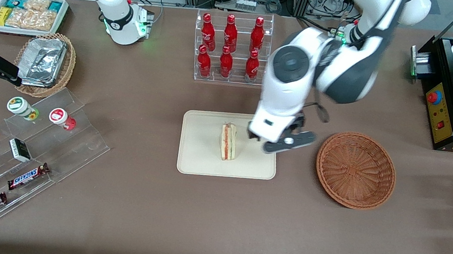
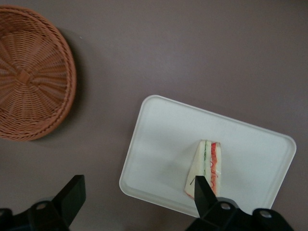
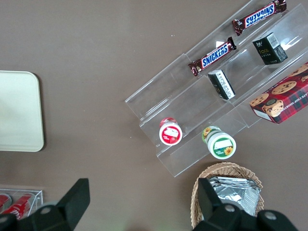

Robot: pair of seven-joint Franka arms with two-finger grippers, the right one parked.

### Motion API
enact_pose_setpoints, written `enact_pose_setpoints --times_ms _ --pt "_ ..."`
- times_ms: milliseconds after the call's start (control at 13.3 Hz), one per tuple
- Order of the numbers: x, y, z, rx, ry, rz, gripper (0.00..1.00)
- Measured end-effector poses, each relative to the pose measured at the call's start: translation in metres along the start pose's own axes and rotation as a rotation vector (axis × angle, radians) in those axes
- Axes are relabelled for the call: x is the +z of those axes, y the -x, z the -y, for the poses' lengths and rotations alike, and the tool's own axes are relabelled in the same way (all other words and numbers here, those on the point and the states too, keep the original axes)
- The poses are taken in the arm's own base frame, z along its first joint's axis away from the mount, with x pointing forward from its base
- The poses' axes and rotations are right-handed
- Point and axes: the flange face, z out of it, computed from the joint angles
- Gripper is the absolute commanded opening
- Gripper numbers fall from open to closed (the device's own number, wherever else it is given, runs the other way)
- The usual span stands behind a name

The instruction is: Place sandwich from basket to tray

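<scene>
The sandwich stands on its edge on the tray (filling stripes showing). The left gripper hangs above the tray's rim, fingers spread wide, holding nothing. The basket sits beside the tray on the worktop.

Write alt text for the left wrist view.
The sandwich lies on the cream tray, released, with the open gripper above the tray's edge and its dark fingers spread wide. The reddish-brown woven basket sits empty beside the tray on the brown table.
</scene>
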Motion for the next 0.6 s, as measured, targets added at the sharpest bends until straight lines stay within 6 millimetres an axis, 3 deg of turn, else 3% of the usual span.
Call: enact_pose_setpoints --times_ms 301,603 --pt "-0.041 -0.043 0.095 -0.064 0.001 0.028 1.00" --pt "-0.059 -0.076 0.170 -0.057 -0.018 0.074 1.00"
